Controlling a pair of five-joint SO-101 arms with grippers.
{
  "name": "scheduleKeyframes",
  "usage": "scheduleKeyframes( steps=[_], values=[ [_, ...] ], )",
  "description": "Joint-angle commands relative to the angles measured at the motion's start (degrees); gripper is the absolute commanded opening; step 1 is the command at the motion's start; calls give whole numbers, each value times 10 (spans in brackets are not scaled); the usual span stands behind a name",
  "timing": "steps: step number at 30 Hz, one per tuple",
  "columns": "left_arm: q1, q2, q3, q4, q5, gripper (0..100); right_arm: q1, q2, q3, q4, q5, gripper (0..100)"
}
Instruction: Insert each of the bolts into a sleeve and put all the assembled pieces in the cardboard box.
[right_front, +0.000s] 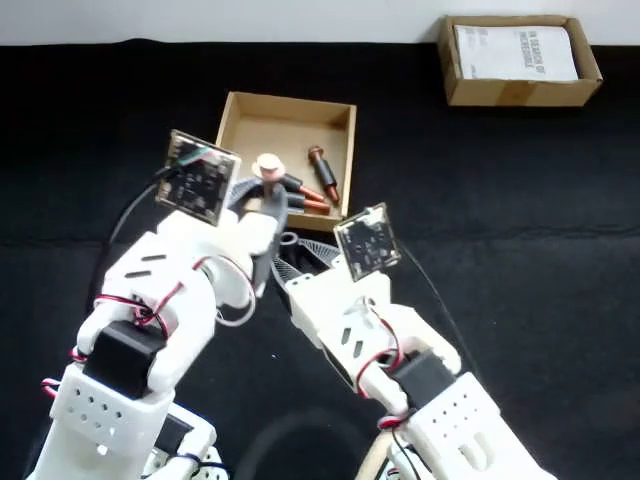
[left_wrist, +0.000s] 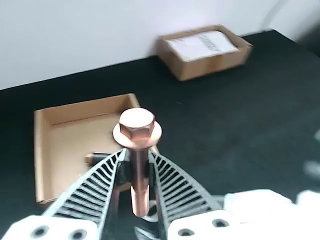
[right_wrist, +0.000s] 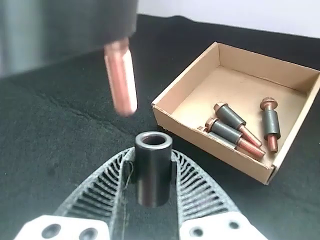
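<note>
A copper-coloured bolt (left_wrist: 136, 131) is held upright, hexagonal head uppermost, by the left end effector (left_wrist: 137, 159), whose two ribbed fingers are closed against the shank just below the head. The smooth lower end of the shank is left bare beneath the fingers. A dark sleeve (right_wrist: 153, 170) is gripped upright by the right end effector (right_wrist: 153, 156), closed narrowly around its sides, with the open bore facing up. The bolt's rounded tip is seen hanging above the sleeve's mouth, offset to one side of the bore and apart from it, so the bolt is not yet entered.

Just beyond both end effectors, the open cardboard box (right_front: 232, 120) is set on the black worktop (right_front: 520, 250). Four assembled pieces (right_wrist: 230, 117) are seen lying on its floor, gathered toward one corner, three side by side and one a little apart. Well apart, at the far edge of the worktop, a second box (right_front: 510, 93) is placed, with a printed sheet (right_front: 515, 50) lying in it.
</note>
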Motion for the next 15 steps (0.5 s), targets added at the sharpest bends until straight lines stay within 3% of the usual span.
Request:
scheduleKeyframes(
  steps=[1, 4, 15],
  values=[
    [-12, -8, 4, -29, 1, 8, -5, -61, -5, 17, 13, 7],
    [-4, -8, 7, -29, 9, 8, -5, -77, 10, 15, 45, 7],
    [44, -8, 15, -28, 49, 8, -4, -75, 19, 14, 46, 7]
  ],
)
